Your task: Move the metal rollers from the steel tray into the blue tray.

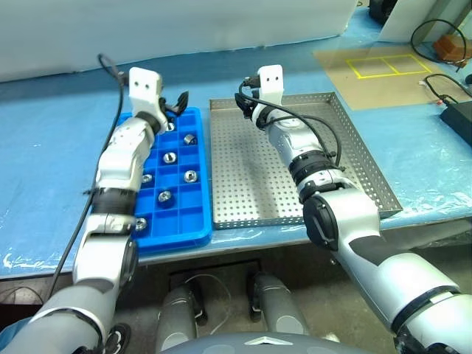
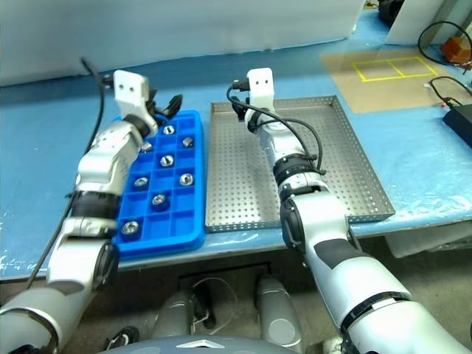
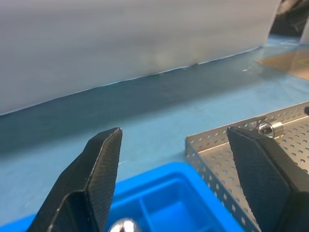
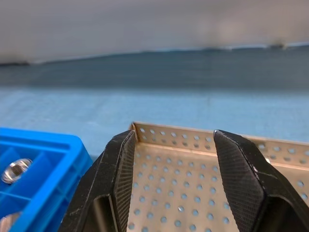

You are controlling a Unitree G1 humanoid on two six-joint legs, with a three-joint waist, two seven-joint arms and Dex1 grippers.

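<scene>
In the middle of the frame, the big square steel tray with tiny holes lies beside the bright blue plastic tray with little boxes. Small shiny metal rollers sit in the blue boxes. One roller lies at the steel tray's far rim. The left gripper and right gripper are both open and empty.

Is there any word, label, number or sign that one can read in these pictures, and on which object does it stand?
None: no readable text on the blue tray, the steel tray, the metal rollers or either arm.
The yellow outline on the brown board at the far right is a box split in two, with no letters.
</scene>
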